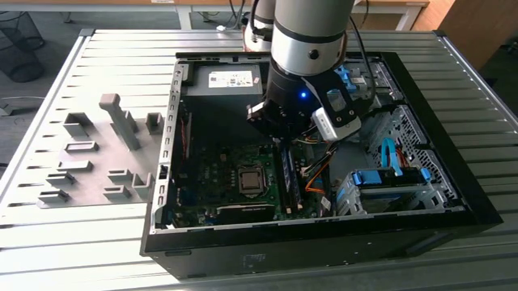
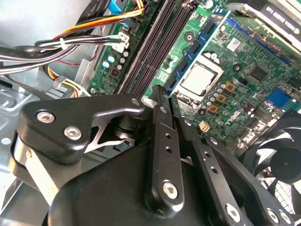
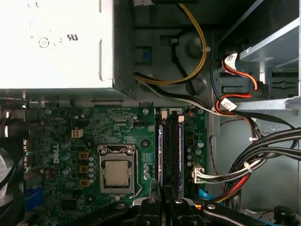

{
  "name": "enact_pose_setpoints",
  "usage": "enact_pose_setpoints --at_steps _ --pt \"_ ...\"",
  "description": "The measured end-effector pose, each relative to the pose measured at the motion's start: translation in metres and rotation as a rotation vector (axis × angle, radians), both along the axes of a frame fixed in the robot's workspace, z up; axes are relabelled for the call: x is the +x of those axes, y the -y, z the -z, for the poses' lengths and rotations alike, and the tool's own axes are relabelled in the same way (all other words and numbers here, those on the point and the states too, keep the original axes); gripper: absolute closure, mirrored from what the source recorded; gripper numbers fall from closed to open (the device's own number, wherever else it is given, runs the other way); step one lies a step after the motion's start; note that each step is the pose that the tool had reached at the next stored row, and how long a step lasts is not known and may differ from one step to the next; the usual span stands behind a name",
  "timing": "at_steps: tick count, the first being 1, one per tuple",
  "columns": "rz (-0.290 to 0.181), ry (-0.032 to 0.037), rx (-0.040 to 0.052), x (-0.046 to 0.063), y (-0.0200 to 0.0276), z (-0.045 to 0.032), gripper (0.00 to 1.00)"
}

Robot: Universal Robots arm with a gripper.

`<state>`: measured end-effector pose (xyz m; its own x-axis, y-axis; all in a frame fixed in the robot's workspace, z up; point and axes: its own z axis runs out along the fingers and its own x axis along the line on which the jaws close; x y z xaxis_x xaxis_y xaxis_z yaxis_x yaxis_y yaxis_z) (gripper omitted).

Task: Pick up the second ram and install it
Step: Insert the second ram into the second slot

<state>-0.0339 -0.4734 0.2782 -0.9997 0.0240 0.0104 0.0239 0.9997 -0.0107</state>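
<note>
A green-blue ram stick (image 2: pixel 200 43) with a row of dark chips is held by one end in my gripper, above the board. The same stick (image 1: pixel 287 180) appears in the exterior view as a long bluish strip, and edge-on in the first wrist view (image 3: pixel 160 148). I cannot tell whether it is the second ram. My gripper (image 2: pixel 167 96) hovers low over one end of the memory slots (image 3: pixel 175 146), fingers closed on the end of the ram stick. It is seen in the exterior view (image 1: pixel 279 140) inside the open computer case (image 1: pixel 453 200).
Bundled cables (image 3: pixel 263 155) run beside the slots on the side away from the processor. A cooling fan (image 2: pixel 284 165) sits close to the gripper. Blue drive latches (image 1: pixel 389 177) lie at the exterior view's right. A grey fixture with blocks (image 1: pixel 97 157) rests on the slatted table at the left.
</note>
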Motion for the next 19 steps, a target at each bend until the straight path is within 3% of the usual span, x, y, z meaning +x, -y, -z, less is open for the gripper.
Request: enact_pose_setpoints --at_steps 4,19 --pt "0.004 0.0001 0.0014 0.001 0.0024 0.0057 0.86" --pt "0.010 -0.0002 0.0041 0.004 0.0028 0.0322 0.86"
